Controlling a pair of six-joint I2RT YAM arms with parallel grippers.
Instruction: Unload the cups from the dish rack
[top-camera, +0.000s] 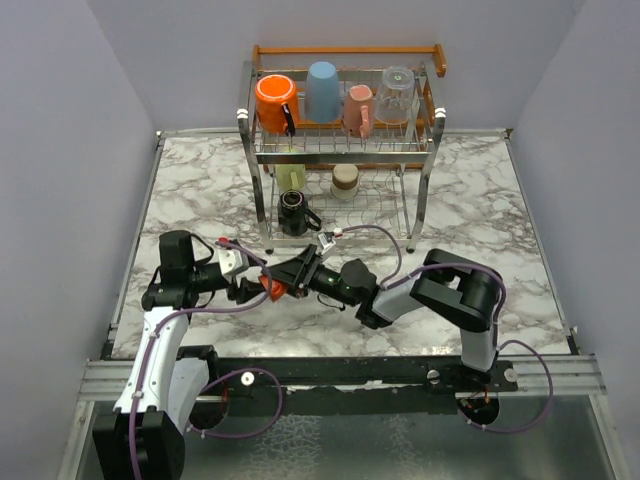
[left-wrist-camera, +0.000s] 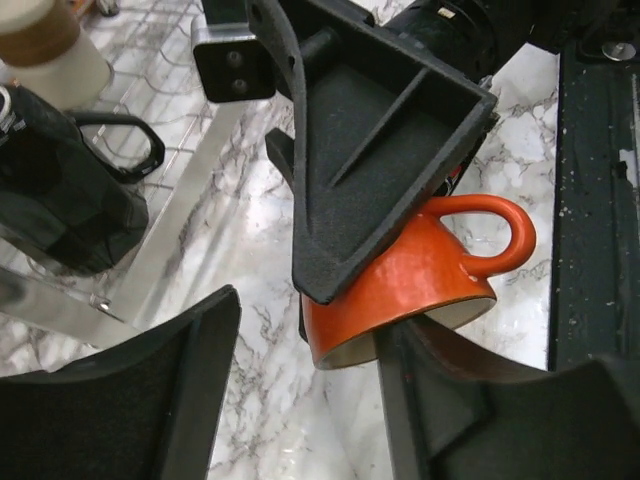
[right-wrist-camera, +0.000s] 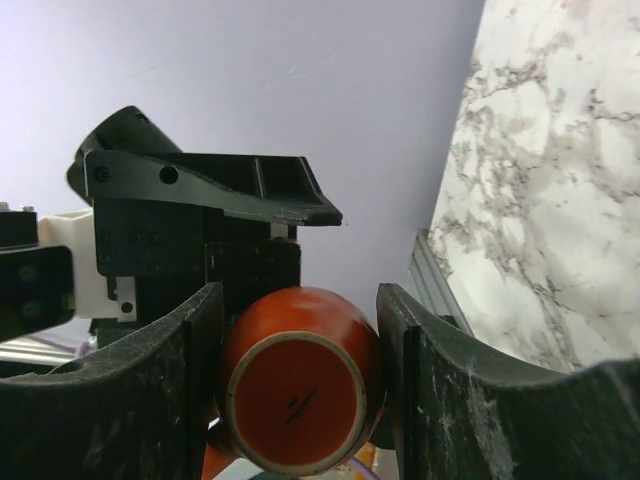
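Just in front of the dish rack (top-camera: 425, 190), off its left front leg, the two arms meet nose to nose over the marble table (top-camera: 500, 220). The right gripper (right-wrist-camera: 300, 310) is clenched on the small orange-red cup (right-wrist-camera: 300, 390), one finger on each side of the cup wall, with the base facing the right wrist camera. The cup is tilted, handle sticking out to one side, and is clear of the rack. The left gripper (left-wrist-camera: 308, 325) has its jaws spread apart. The cup's rim sits at one of its fingers (left-wrist-camera: 450, 400), and bare marble shows between the cup and the other finger. Whether that finger actually touches the rim, cannot tell. In the left wrist view, a right-gripper finger covers much of the cup.

Rack lower tier, front to back:
- black mug (top-camera: 294, 213) at the front left, handle pointing right
- pale yellow cup (top-camera: 291, 177) behind it
- tan cup (top-camera: 345, 181) right of the yellow one

Rack upper tier, left to right:
- bright orange mug (top-camera: 273, 103)
- light blue cup (top-camera: 322, 92), upside down
- pink mug (top-camera: 358, 110)
- clear glass (top-camera: 396, 95)

The rack stands at the table's far edge, against the wall.
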